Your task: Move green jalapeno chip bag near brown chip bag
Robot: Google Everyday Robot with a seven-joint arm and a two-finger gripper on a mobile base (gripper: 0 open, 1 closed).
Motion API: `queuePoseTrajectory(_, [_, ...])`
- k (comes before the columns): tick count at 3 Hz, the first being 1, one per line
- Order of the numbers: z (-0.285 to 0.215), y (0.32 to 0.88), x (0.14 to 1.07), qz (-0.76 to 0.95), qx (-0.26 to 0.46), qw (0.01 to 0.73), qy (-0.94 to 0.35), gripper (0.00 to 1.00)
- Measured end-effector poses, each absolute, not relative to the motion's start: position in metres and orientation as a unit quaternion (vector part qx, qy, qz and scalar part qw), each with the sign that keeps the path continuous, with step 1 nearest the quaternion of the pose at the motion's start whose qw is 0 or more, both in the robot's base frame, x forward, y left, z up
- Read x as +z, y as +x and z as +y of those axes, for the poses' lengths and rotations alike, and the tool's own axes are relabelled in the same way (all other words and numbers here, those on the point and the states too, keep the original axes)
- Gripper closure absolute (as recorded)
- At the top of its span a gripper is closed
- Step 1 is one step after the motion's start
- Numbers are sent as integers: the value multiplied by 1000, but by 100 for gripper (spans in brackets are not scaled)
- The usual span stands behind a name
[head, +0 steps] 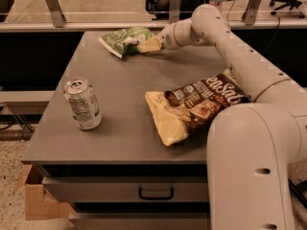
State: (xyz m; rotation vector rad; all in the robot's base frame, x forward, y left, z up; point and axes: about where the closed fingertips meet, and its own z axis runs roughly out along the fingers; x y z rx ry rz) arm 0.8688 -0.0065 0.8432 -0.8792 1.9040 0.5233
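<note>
The green jalapeno chip bag [122, 40] lies crumpled at the far edge of the grey table [120, 109]. My gripper [146, 45] reaches across from the right and sits at the bag's right end, touching it. The brown chip bag [196, 104] lies flat at the near right of the table, partly hidden by my arm. The two bags are well apart.
A green-and-white soda can [83, 103] stands upright at the near left. A drawer with a handle [156, 193] is below the table front. A cardboard box [41, 202] is on the floor at the lower left. Rails and chairs stand behind the table.
</note>
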Motion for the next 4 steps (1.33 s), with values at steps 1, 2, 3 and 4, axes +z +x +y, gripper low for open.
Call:
queuePoseTrajectory(1, [-2,871,841,774,222,470,-361,57])
queuePoseTrajectory(2, [-3,871,847,771,220,472,-367,88])
queuePoseTrajectory(3, [-4,871,854,768,218,476,-369,100])
queuePoseTrajectory(4, [-28,855,882,772,196,489,-356,100])
